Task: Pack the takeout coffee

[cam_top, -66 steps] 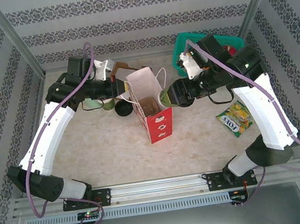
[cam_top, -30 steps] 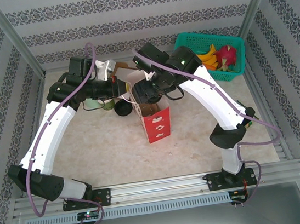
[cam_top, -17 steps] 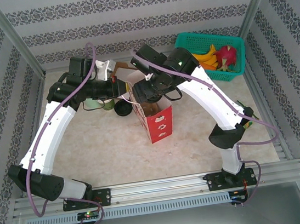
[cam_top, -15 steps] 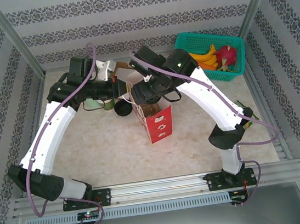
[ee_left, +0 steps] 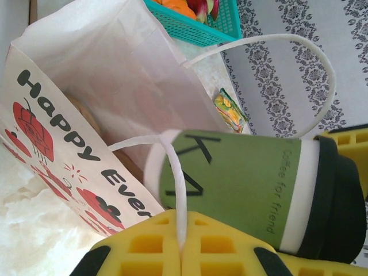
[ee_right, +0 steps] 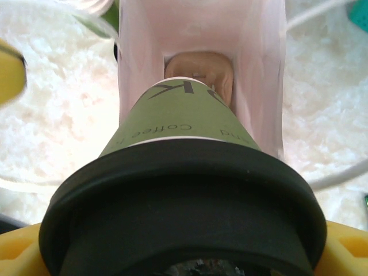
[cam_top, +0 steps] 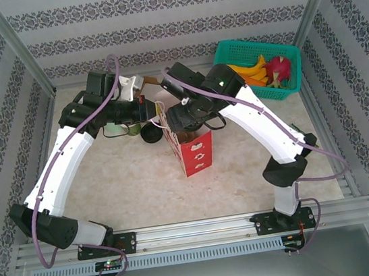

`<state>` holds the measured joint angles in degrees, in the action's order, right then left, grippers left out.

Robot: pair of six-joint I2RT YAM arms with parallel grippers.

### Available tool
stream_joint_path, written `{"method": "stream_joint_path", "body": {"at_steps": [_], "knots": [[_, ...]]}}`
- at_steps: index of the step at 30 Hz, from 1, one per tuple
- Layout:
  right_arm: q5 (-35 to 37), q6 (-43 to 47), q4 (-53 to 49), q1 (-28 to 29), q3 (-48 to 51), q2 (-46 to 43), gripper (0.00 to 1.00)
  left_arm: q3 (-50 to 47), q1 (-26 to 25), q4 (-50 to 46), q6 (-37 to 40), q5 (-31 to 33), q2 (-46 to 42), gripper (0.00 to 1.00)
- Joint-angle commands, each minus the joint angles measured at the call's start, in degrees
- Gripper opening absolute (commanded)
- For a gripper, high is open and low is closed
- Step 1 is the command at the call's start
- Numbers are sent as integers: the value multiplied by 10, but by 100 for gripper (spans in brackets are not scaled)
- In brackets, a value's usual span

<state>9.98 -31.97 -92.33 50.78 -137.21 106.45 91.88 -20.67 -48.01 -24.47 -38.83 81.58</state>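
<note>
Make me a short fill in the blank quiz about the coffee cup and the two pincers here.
1. The right pincer holds a green cup with a ___ lid.
2. The cup is at the mouth of an open paper ___.
3. The left pincer is shut on the bag's white ___.
Missing words: black; bag; handle.

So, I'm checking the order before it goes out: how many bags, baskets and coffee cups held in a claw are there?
Paper bag: 1
Teal basket: 1
Coffee cup held in the right claw: 1
Total: 3
</note>
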Motion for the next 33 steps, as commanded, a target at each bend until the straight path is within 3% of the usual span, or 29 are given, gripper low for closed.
{"method": "stream_joint_path", "body": {"at_steps": [1,12,17,33], "knots": [[-34,-20,-38,4,48,-22,58,-13,-7,22,-4,-10,-15,0],[-22,-8,5,-5,46,10,58,-18,-8,13,10,-17,-23,0],[-45,-2,26,-12,57,22,58,-18,-7,-11,24,2,-34,0],[-5,7,-3,-46,84,23,58,-71,15,-55,24,65,-112,0]]}}
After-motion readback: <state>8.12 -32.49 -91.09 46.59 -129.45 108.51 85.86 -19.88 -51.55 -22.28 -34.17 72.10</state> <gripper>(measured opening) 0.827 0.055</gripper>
